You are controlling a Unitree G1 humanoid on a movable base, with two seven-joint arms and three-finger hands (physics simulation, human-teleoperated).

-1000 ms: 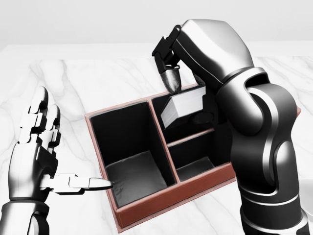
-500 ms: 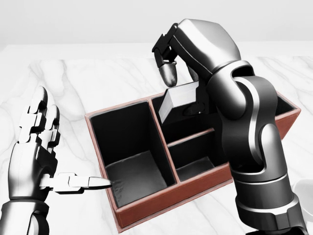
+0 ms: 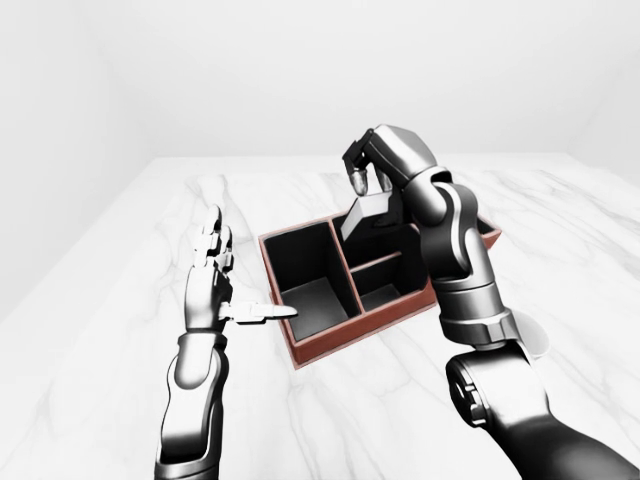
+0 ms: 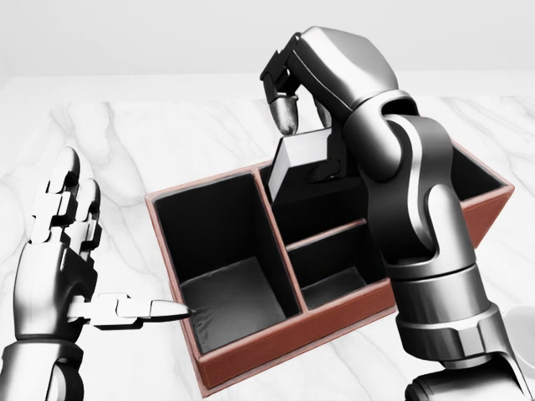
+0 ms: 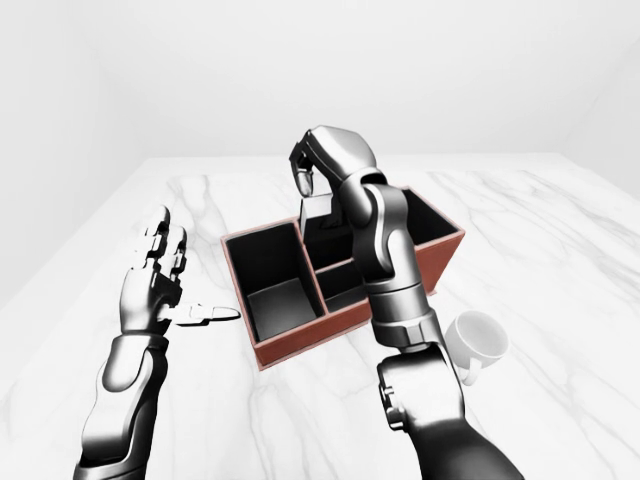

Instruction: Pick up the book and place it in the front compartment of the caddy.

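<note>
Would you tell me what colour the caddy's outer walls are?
Reddish brown, with black inside; the caddy shows best in the head view.

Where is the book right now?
In the head view the book is up at top centre, tilted in the right hand, over an upper compartment of the red caddy, right of the big empty one.

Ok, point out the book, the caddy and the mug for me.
book [image 4: 305, 153], head view, its pale upper face.
caddy [image 4: 288, 338], head view, red outer wall along the bottom.
mug [image 5: 480, 335], right-eye view, white rim.
</note>
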